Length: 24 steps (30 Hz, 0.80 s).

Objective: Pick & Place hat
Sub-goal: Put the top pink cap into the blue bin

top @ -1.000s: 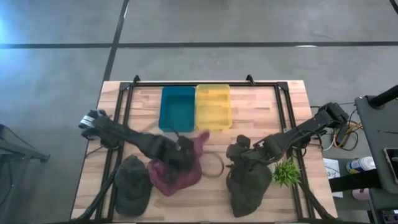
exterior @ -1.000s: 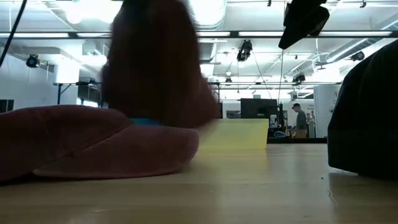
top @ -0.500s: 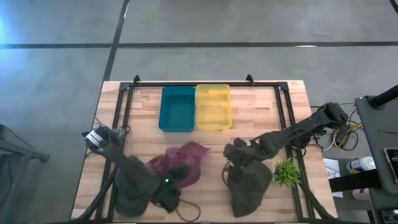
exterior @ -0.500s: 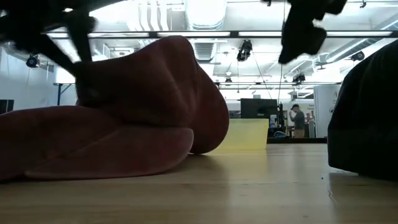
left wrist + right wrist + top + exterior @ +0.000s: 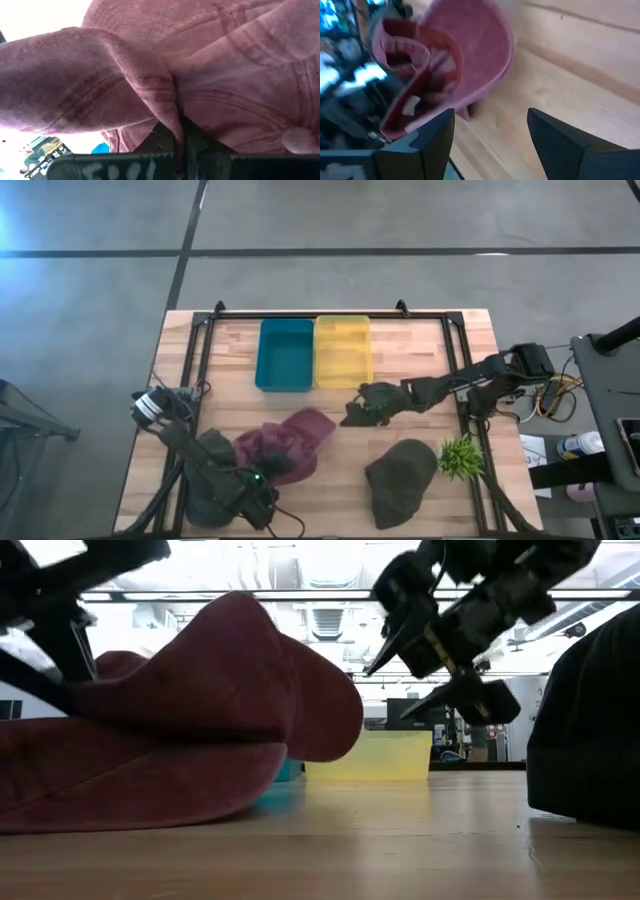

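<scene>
A maroon hat (image 5: pixel 288 444) lies left of the table's middle, its underside on the wood and one side raised (image 5: pixel 230 690). My left gripper (image 5: pixel 177 140) is at its near side, shut on its cloth. Beneath the left arm lies a dark green hat (image 5: pixel 208 472). A second dark green hat (image 5: pixel 400 476) sits on the table toward the near right. My right gripper (image 5: pixel 352 412) hovers open between the yellow bin and the maroon hat, pointing at that hat (image 5: pixel 445 65) and touching nothing. My left gripper pinches a raised fold of the maroon hat's cloth (image 5: pixel 167 107) between its two fingers, coming from the table's near side. The fold stands up out of the fingers, and the hat's lower part (image 5: pixel 130 795) rests on the table.
A blue bin (image 5: pixel 285 355) and a yellow bin (image 5: pixel 343 351) stand side by side at the far middle. A small green plant (image 5: pixel 460 457) sits right of the second dark hat. Black rails (image 5: pixel 200 350) run along the table's left, right and far sides.
My left gripper has swung from above the maroon hat toward the table's near edge and now holds its near side; the hat has shifted and its raised side has come down. My right gripper has moved off the right dark green hat, down and toward the far left.
</scene>
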Each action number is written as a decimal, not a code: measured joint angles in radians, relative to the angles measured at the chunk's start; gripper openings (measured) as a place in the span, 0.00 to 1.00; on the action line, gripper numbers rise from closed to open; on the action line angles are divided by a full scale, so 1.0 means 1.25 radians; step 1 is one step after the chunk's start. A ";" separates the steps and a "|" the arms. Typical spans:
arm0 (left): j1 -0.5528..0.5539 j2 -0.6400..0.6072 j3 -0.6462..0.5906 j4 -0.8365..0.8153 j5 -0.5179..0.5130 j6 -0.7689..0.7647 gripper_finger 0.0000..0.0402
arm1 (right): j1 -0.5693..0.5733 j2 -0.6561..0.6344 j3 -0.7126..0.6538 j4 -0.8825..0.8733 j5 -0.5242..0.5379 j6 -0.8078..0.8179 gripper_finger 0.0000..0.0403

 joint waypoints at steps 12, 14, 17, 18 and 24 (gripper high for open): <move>0.007 0.000 -0.046 0.086 -0.003 0.017 0.00 | -0.047 0.164 0.054 0.147 -0.075 0.025 0.61; 0.008 0.000 -0.056 0.094 -0.006 0.015 0.00 | -0.049 0.210 0.080 0.162 -0.106 0.028 0.61; 0.007 0.000 -0.073 0.095 -0.007 0.006 0.00 | -0.051 0.276 0.121 0.171 -0.154 0.014 0.61; 0.007 0.000 -0.075 0.091 -0.008 0.001 0.00 | -0.051 0.293 0.136 0.171 -0.168 0.002 0.61; 0.005 0.000 -0.049 0.062 -0.007 -0.107 0.00 | -0.052 0.350 0.187 0.166 -0.203 -0.068 0.51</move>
